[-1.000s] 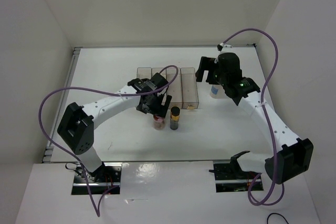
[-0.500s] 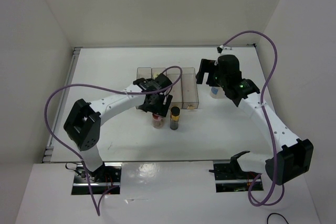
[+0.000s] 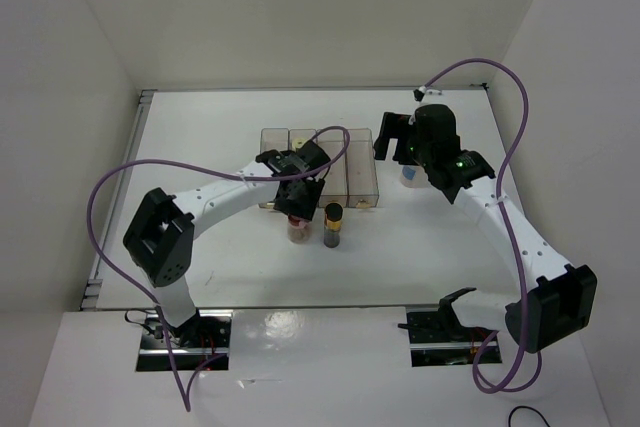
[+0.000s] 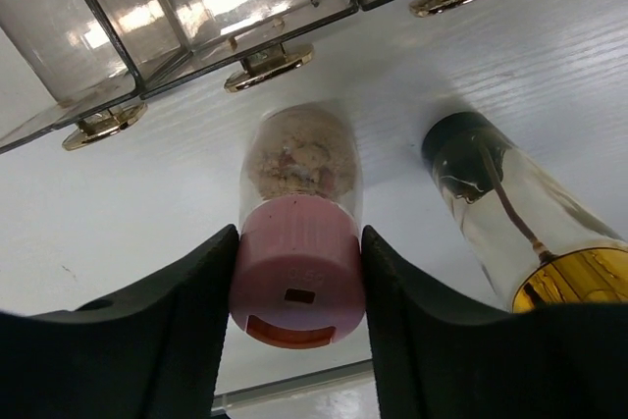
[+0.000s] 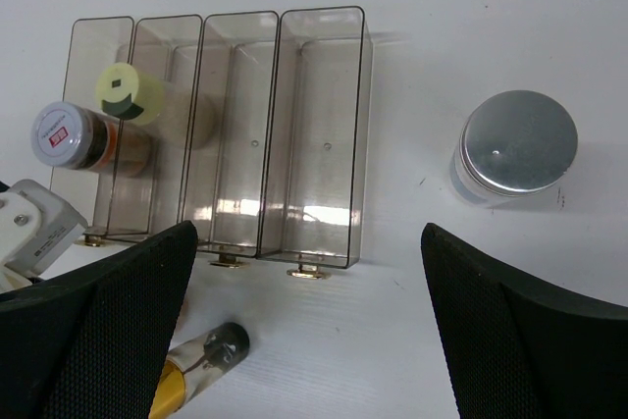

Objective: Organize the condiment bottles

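Pink-lidded reddish jar [image 4: 299,159] pinched by left gripper [image 4: 298,262] toward the near edge of the table [image 3: 200,147], right gripper [image 5: 309,336] hanging wide open.

Left arm [image 3: 215,197] and right arm [image 3: 510,232] have white links and black joints. Purple cables [image 3: 475,60] loop off each. Jaws are broad, matte black.

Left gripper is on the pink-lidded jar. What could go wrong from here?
The left gripper holds the pink-lidded jar only by its lid, so the jar may slip or swing when lifted. The slim dark bottle stands close beside the gripper and could get knocked over as the jar comes up or moves toward the rack.
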